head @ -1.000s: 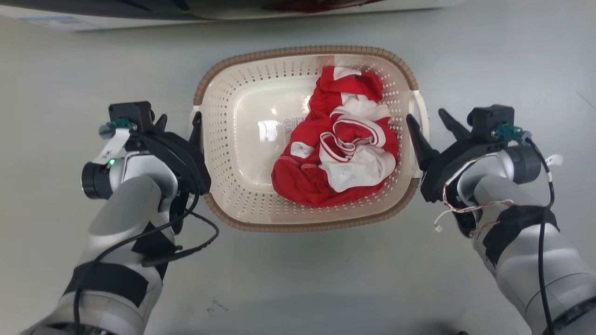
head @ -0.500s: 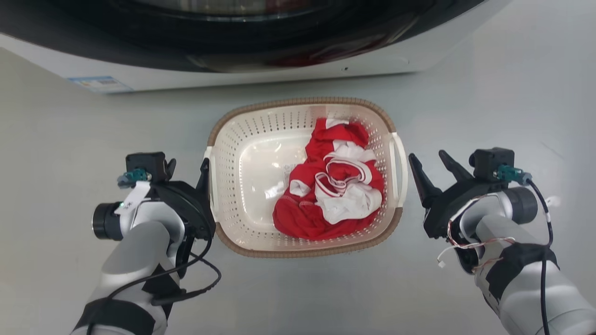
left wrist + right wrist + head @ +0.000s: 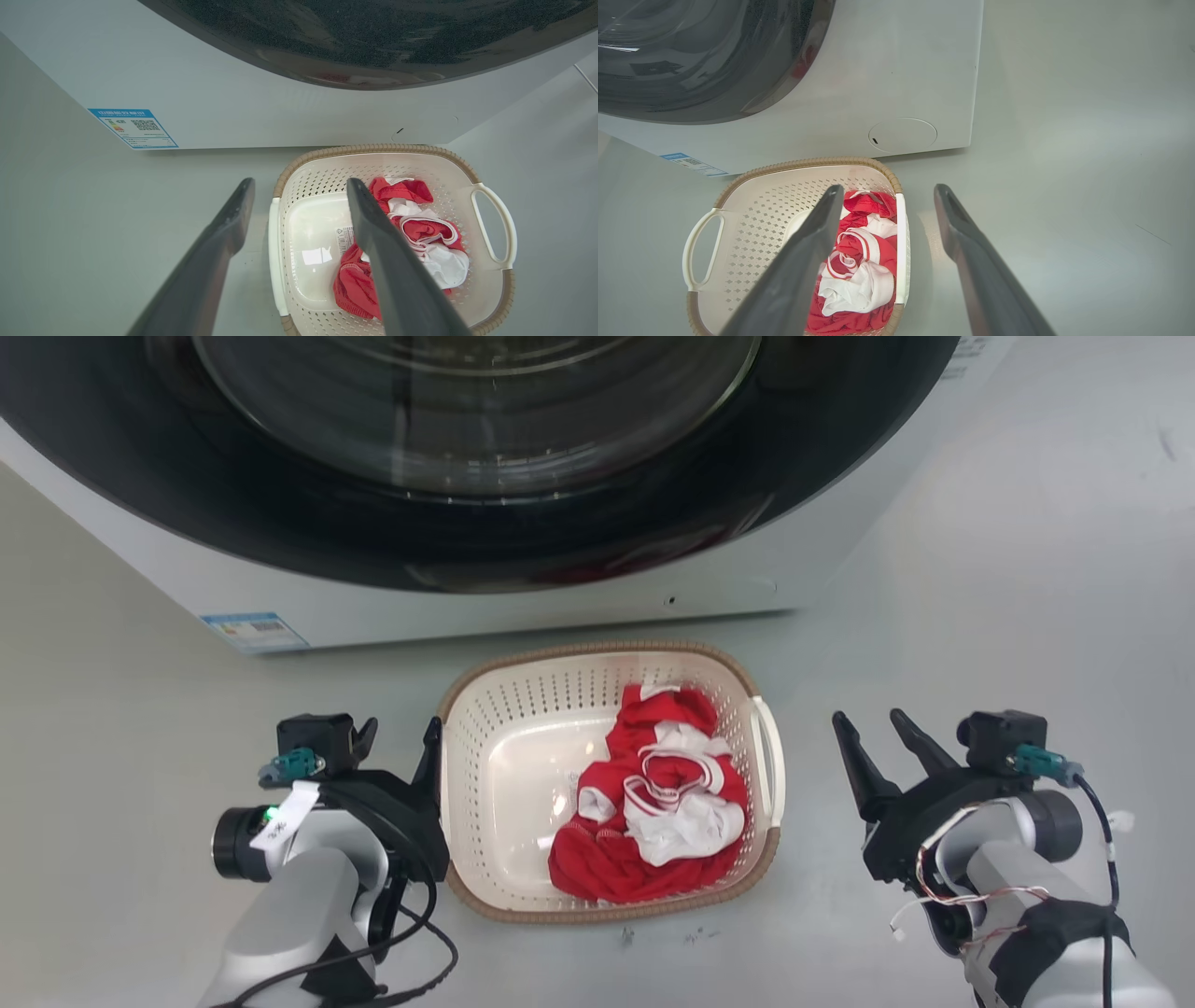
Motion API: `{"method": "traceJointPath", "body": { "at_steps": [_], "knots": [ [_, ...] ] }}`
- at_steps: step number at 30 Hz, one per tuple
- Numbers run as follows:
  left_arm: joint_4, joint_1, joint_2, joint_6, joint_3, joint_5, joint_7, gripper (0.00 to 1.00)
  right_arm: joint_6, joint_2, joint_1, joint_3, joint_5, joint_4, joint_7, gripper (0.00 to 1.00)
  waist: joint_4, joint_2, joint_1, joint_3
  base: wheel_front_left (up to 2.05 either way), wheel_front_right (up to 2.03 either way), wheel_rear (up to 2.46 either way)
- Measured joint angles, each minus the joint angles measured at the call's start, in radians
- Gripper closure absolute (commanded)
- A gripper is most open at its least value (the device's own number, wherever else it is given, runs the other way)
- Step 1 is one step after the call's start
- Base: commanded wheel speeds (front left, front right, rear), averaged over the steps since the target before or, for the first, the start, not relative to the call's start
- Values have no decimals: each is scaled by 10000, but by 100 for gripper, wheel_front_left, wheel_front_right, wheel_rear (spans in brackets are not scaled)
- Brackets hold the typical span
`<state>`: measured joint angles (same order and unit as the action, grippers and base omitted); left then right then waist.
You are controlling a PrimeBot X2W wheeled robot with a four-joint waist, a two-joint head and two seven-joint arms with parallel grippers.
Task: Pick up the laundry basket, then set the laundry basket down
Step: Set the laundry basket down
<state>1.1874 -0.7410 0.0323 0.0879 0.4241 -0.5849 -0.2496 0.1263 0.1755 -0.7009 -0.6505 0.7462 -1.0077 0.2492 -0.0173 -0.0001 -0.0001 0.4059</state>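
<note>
The laundry basket (image 3: 597, 651), cream-white with holes and a brown woven-look rim, stands on the pale floor in front of the washer, and red and white clothes (image 3: 653, 812) lie in it. My left gripper (image 3: 401, 728) is open beside the basket's left edge, its inner finger close to the left handle. In the left wrist view that gripper (image 3: 300, 183) looks down on the basket (image 3: 373, 148), whose left handle (image 3: 273, 252) shows between the fingers. My right gripper (image 3: 866, 719) is open, a clear gap right of the right handle (image 3: 775, 765). The right wrist view has this gripper (image 3: 888, 187) right of the basket (image 3: 803, 163).
The white washer (image 3: 523, 597) with its dark round door (image 3: 467, 429) stands just behind the basket, and a blue label (image 3: 252, 630) is on its lower left. Pale floor (image 3: 1027, 569) spreads to both sides and in front.
The head camera has lifted, bringing the washer front into view and making the basket look smaller. My right gripper, earlier at the right handle, now stands apart from it. Both grippers stay open.
</note>
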Motion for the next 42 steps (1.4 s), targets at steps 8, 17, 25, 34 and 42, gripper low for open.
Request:
{"method": "traceJointPath", "body": {
  "at_steps": [8,17,25,34,42],
  "knots": [
    [-1296,989,222,-284,-234,261,0,0,-345,232,935,575,-242,1016,0,0,-45,-1,-1,-1197,0,0,0],
    [-3250,2154,546,-811,-359,723,0,0,-926,577,1957,1218,-790,2608,0,0,-64,-1,-1,-2326,0,0,0],
    [-5572,3516,872,-1308,-508,1258,-2,0,-1371,861,2882,1724,-1333,4171,2,0,-53,0,0,-3009,0,0,0],
    [-8132,5136,1116,-1701,-646,1829,-2,0,-1847,970,4145,2153,-1894,5927,2,0,-28,0,0,-3421,0,0,0],
    [-9566,6416,1200,-1944,-932,2119,-2,0,-2069,1045,5232,2464,-2280,7108,2,0,19,0,0,-3669,0,0,0]
  ]
}}
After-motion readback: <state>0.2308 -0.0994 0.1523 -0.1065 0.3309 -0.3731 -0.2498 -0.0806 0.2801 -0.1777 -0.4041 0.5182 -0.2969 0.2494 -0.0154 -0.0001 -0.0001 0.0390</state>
